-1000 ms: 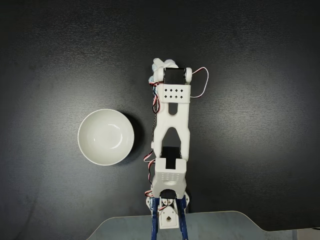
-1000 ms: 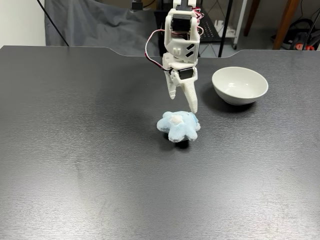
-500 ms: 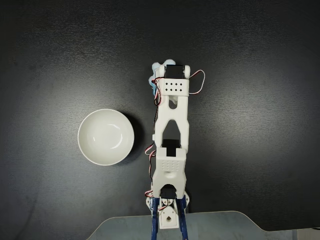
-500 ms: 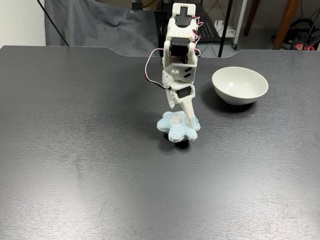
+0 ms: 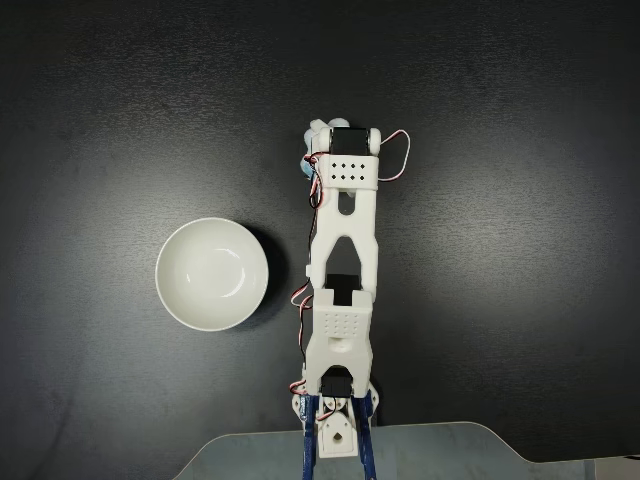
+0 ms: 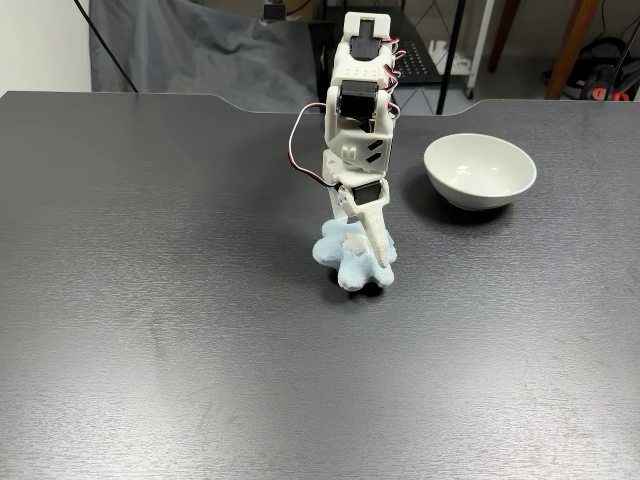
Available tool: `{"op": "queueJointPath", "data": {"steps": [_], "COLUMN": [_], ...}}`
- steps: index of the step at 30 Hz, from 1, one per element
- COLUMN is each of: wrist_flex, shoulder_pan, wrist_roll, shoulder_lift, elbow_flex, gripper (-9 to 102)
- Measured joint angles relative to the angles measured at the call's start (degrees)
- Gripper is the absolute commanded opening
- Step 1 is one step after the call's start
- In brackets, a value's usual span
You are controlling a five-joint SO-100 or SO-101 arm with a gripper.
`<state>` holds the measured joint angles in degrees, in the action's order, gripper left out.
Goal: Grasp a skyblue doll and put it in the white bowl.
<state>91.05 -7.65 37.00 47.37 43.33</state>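
The skyblue doll (image 6: 345,262), a fluffy pale-blue plush, lies on the dark table near its middle. My gripper (image 6: 366,248) has come straight down onto it, and its white fingers (image 6: 369,228) are pressed into the plush and still wide open. From above, the arm (image 5: 342,250) covers most of the doll (image 5: 316,133), which shows just a pale-blue edge past the wrist. The white bowl (image 6: 480,170) stands upright and holds nothing, to the right of the doll in that fixed view. From above the bowl (image 5: 212,273) is left of the arm.
The arm's base (image 5: 336,430) is mounted at the table's edge. Behind the table are a grey cloth (image 6: 190,50) and furniture legs (image 6: 575,40). Dark bare tabletop (image 6: 200,350) spreads around the doll and bowl.
The gripper has come down from just above the doll onto it. Its long finger has swung closer to upright and now presses into the plush. The bowl has not moved.
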Motion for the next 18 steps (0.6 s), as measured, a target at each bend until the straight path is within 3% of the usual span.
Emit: {"op": "queueJointPath", "data": {"steps": [18], "wrist_flex": [-4.83], "shoulder_pan": [0.35], "wrist_roll": [0.00], "shoulder_lift": [-6.42], "elbow_flex": [-0.79], "gripper": [53]}}
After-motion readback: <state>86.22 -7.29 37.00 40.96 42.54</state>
